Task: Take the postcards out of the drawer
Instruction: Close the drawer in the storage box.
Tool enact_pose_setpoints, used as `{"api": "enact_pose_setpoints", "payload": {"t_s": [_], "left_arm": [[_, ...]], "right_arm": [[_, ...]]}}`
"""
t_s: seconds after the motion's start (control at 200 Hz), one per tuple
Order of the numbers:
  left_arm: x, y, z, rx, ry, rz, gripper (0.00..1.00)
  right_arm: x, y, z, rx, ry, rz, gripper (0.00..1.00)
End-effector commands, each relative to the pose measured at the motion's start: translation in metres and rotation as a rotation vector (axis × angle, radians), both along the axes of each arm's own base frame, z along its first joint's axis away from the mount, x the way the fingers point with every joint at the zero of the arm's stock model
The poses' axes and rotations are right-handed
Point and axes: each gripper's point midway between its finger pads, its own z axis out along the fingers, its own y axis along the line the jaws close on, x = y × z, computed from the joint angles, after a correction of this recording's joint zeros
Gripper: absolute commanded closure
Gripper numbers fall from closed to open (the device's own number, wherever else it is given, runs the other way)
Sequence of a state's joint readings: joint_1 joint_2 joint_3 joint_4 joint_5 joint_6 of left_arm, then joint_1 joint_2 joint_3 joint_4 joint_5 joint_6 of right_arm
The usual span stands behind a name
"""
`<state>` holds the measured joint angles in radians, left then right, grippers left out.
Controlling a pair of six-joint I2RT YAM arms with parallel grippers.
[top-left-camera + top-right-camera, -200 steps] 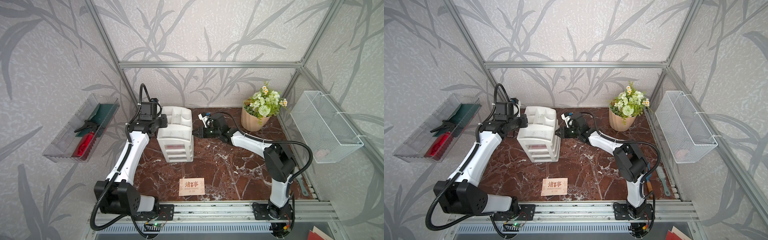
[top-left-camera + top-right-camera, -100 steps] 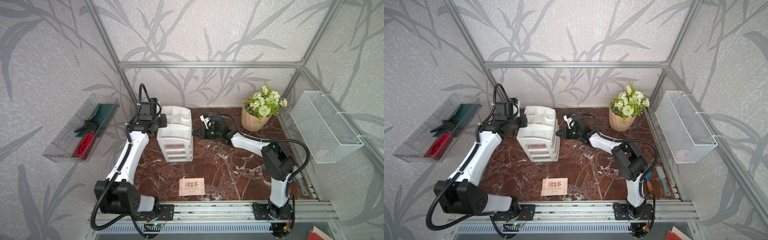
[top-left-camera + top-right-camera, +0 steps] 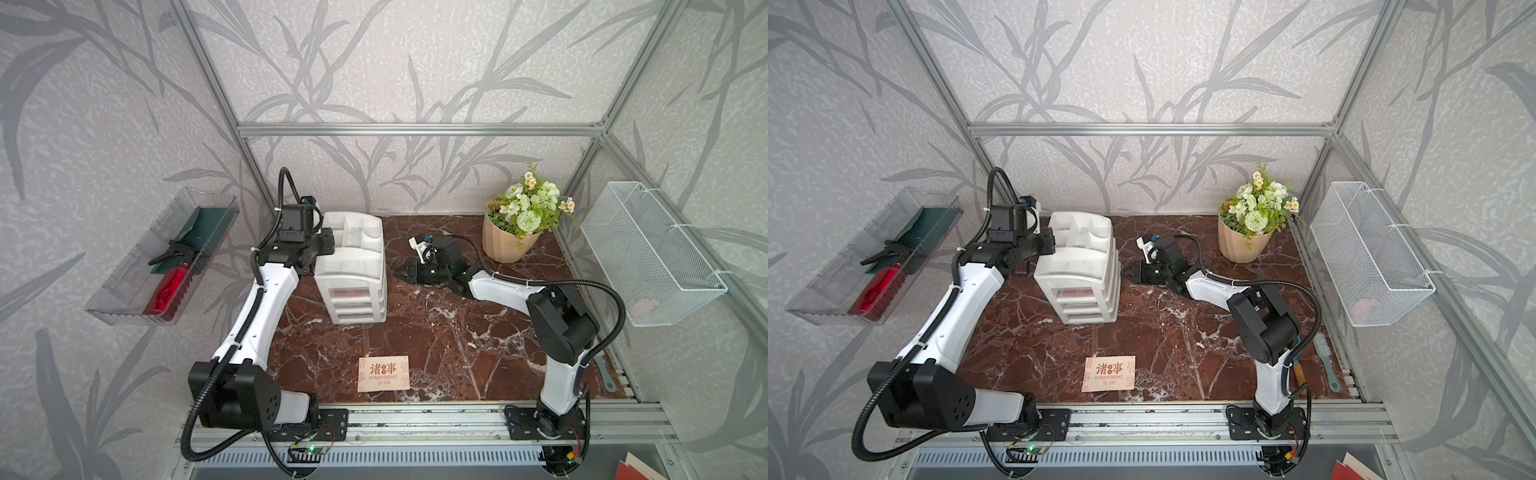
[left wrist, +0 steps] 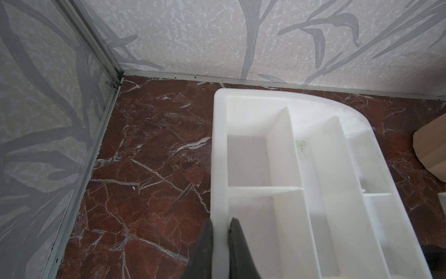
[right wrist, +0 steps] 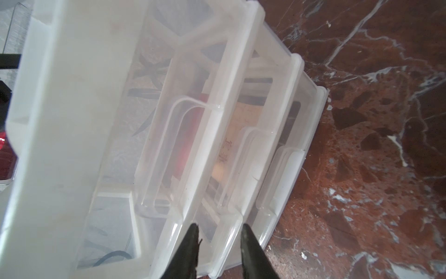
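Observation:
A white drawer unit stands at the back of the marble table. Through its top drawer front a red postcard shows; a pale peach postcard shows in the drawer below. Another peach postcard lies flat near the table's front edge. My left gripper is shut on the unit's upper left wall. My right gripper is open at the unit's right front corner, its fingers on either side of a drawer's front corner.
A flower pot stands at the back right. A wire basket hangs on the right wall, a clear tray with a red bottle on the left wall. A brush lies by the right rail.
My right gripper's jaws have spread a little and its wrist has shifted slightly beside the unit. The left arm and the postcards have not moved.

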<state>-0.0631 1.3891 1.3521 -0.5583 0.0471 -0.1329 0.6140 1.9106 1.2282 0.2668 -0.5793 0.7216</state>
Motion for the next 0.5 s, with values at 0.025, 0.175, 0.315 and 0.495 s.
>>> {"api": "enact_pose_setpoints", "payload": {"t_s": [0.025,0.175,0.315,0.495], "left_arm": [[-0.01,-0.01,-0.039,-0.018,0.124,-0.03,0.92],[-0.012,-0.012,-0.028,-0.015,0.118,-0.042,0.92],[-0.015,-0.015,-0.021,-0.028,0.09,-0.056,0.91],[-0.016,-0.018,-0.021,-0.042,0.086,-0.071,0.91]], "right_arm": [[0.0,0.0,0.012,0.05,-0.026,0.008,0.69],[0.002,-0.002,0.002,0.085,-0.007,-0.002,0.68],[0.005,-0.002,-0.013,0.124,0.026,-0.016,0.68],[0.005,0.003,-0.026,0.177,0.059,-0.014,0.68]]}}
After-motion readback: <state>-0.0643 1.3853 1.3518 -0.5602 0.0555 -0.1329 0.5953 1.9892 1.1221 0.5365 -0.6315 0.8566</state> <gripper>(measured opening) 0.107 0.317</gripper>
